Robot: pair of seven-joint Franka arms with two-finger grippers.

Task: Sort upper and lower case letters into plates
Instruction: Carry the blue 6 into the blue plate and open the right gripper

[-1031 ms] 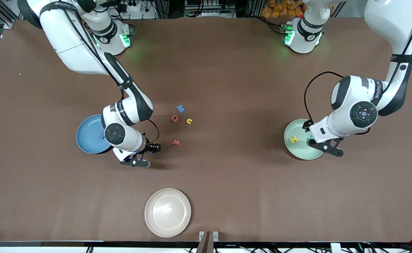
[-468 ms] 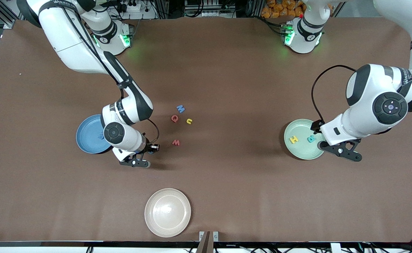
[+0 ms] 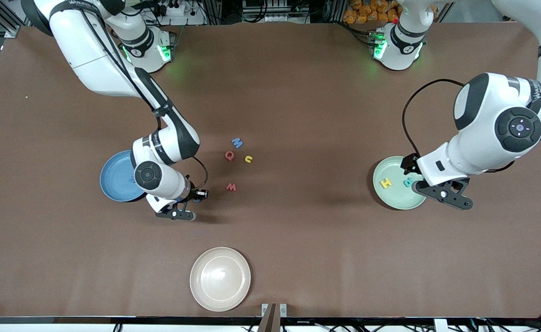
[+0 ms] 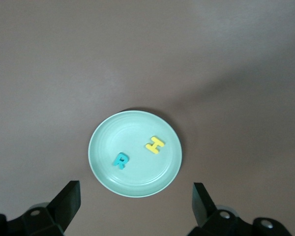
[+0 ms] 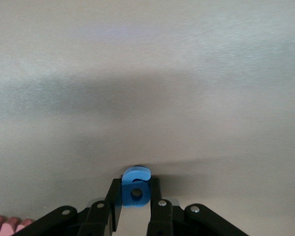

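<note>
- The blue g, a small flat foam letter with a round hole, is pinched between the fingers of the right claw, low over the brown desk just beside the blue plate, toward the red w
- The blue plate is round, shallow, smooth plastic; the mint plate has the same shape and lies well apart from it, toward the left arm's end of the desk
- In the mint plate lie a yellow H and a teal R, flat, side by side and apart
- A blue M, a red Q and a yellow u lie loose on the matte desk beside the blue plate, the w nearer the front camera than these
- The left claw hangs over the mint plate's rim, fingers spread wide and empty
- Since a second ago the right claw has pressed shut on the g, and the left arm has lifted away from the R, now uncovered
- A cream plate, glossy, lies nearer the front camera than the blue plate
</note>
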